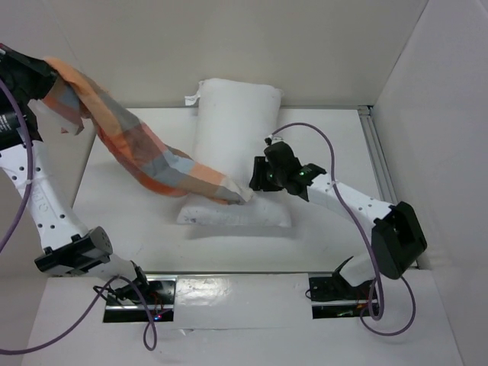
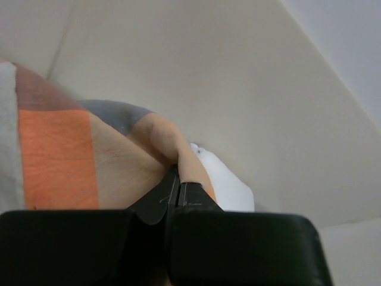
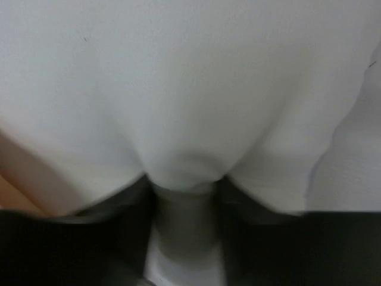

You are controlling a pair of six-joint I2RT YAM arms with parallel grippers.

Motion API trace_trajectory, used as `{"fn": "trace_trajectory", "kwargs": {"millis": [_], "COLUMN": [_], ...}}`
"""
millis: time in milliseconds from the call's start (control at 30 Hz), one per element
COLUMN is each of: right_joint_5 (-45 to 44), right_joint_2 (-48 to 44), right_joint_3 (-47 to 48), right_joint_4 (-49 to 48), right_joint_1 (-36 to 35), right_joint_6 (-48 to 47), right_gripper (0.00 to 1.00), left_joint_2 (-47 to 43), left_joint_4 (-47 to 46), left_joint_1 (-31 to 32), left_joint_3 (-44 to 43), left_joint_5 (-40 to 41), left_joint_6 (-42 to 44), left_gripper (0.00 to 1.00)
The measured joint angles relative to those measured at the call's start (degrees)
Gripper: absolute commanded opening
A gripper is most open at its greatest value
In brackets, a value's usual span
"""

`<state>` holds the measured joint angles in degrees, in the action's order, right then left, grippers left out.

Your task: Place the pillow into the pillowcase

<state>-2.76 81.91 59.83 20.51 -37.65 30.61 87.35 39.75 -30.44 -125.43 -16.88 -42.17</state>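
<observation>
pillow (image 1: 232,130), seemingly soft and light, lies on the worktop (image 1: 137,221); left claw (image 2: 177,179) pinches the limp pillowcase (image 1: 145,152) aloft, right claw (image 3: 183,187) presses open-jawed into the pillow's side, likeliest hold a bunched fold.

White table (image 1: 130,221), pillow (image 1: 232,130) flat on it

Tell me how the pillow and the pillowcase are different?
The pillow is plain white; the pillowcase has orange, grey-blue and cream checks. The pillow is puffy and thick; the pillowcase is thin and floppy. The pillow lies on the table; the pillowcase is held up at one end by the left gripper, and its other end droops onto the pillow. Both are soft cloth things.
</observation>
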Motion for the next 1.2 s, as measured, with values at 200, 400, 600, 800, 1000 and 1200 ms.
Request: {"fn": "trace_trajectory", "kwargs": {"millis": [200,400,600,800,1000,1200], "right_joint_5": [-3.74,-12.68,-22.47,-21.53,-16.79,-17.49], "right_joint_2": [3.63,-2.12,-1.36,-0.28,-1.22,-1.92], "right_joint_3": [4.57,8.63,15.56,21.51,18.29,11.91], "right_joint_4": [2.73,14.69,23.89,21.79,17.25,16.85], "right_joint_1": [1.81,15.08,28.5,20.0,2.25,-14.27], "right_joint_6": [1.36,-0.74,-4.7,-6.69,-6.73,-5.38], "right_gripper": [0.0,0.0,0.94,1.0,1.0,1.0], "left_joint_2": [0.17,1.07,5.62,6.45,-1.2,-9.4], "left_joint_4": [-1.05,1.22,3.78,3.5,2.58,1.77], "left_joint_1": [4.74,10.69,15.43,18.58,22.29,27.65], "left_joint_3": [2.16,10.64,14.19,19.69,40.63,62.36], "left_joint_5": [-7.78,-6.6,1.49,5.18,8.68,11.8], "left_joint_6": [2.62,7.78,10.8,14.14,14.58,10.6], "left_gripper": [0.0,0.0,0.32,1.0,1.0,0.98]}}
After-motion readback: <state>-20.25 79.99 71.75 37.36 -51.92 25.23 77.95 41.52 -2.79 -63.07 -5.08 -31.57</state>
